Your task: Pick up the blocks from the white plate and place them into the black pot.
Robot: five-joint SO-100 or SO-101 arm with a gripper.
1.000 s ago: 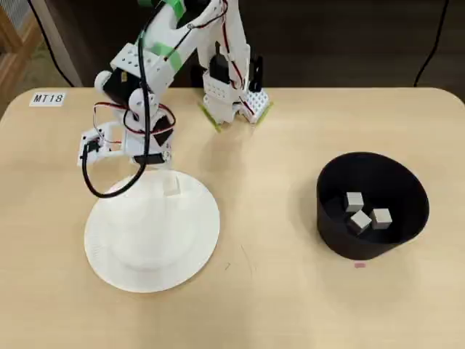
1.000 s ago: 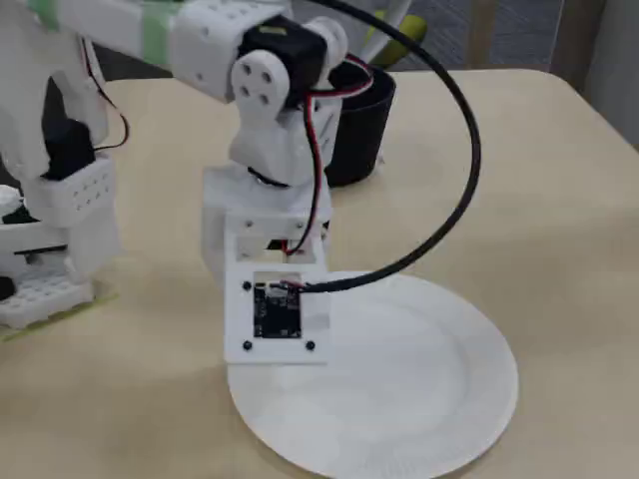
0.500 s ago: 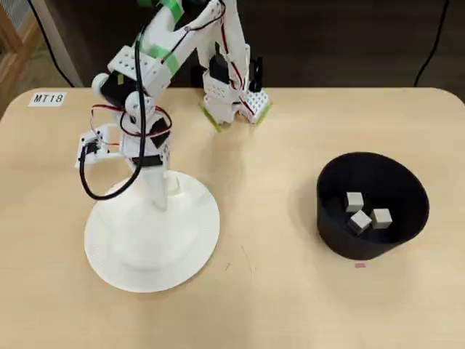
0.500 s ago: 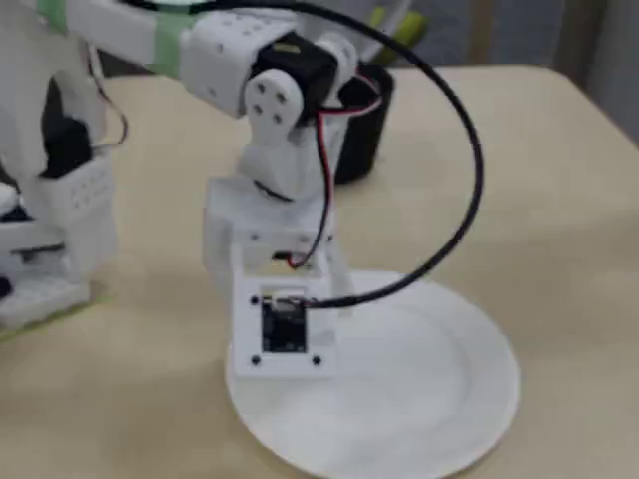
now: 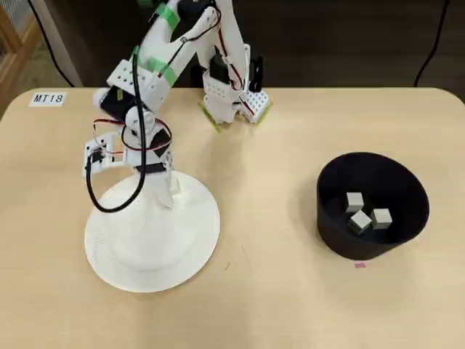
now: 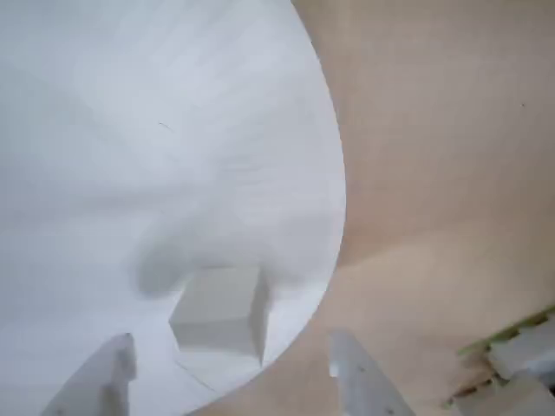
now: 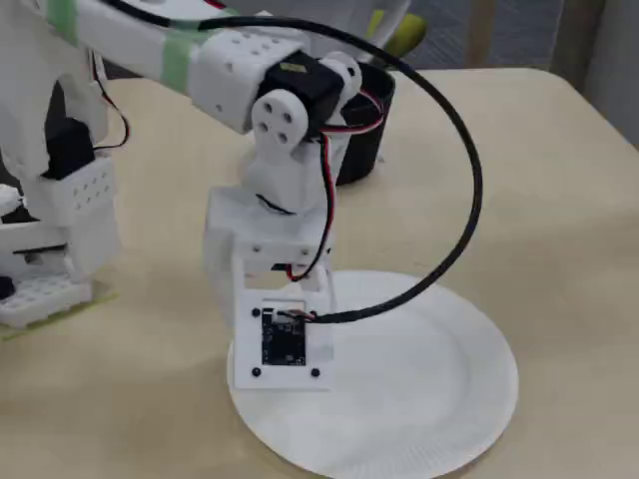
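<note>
Pincer (image 6: pixel 230 368) spread wide, empty, poised over plate (image 6: pixel 130 130); last block (image 6: pixel 221 312) centred between fingers, just ahead of tips.

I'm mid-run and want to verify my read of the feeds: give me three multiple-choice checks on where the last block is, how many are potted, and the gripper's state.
1. Where does the remaining block lie?
A. on the white plate near its rim
B. on the bare table
C. in the black pot

2. How many blocks are in the black pot?
A. one
B. three
C. five

3. How is the gripper?
A. shut on a block
B. open, a finger either side of the block
C. over the pot

Key: 1 A, the wrist view shows the block on the white plate by its edge. 2 B, three cubes sit in the black pot. 3 B, the gripper has its fingers apart, nothing held.
</note>
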